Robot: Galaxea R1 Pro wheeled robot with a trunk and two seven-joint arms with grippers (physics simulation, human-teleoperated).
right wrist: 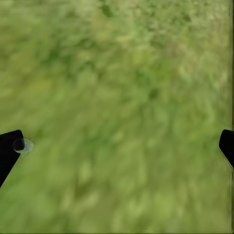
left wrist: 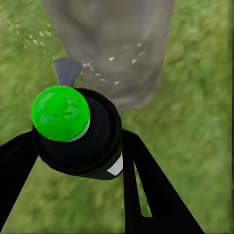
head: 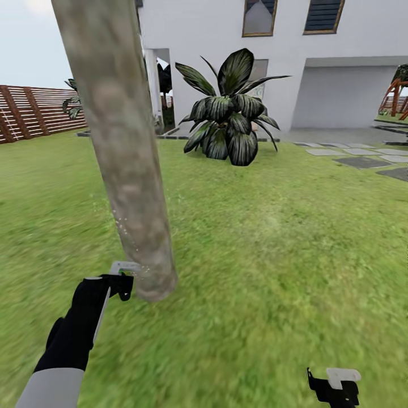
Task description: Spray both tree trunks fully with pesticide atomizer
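A garden lawn (head: 272, 272) stretches toward a white house (head: 226, 34), with one thick, mottled grey-beige tree trunk (head: 122, 153) leaning up through the left of the head view. The left hand (head: 122, 279) sits low beside the trunk's base, clamped on the pesticide atomizer (left wrist: 80, 134), a small black bottle with a bright green cap. From the left wrist, the bottle fills the space between two dark fingers (left wrist: 151, 190), and pale specks of spray dot the trunk's bark just ahead. The right hand (head: 334, 385) hangs low over bare grass, its fingers spread apart and holding nothing.

The bottle looks light, rigid and smooth, so it could twist in a loose grip. Holding it around the black body, below the cap, seems safest and keeps the nozzle free.

Counted here: one trunk, one atomizer, two hands, one broad-leaved plant (head: 229, 122) near the house, one slatted wooden fence (head: 39, 110), and several grey stepping stones (head: 362, 161) at right.
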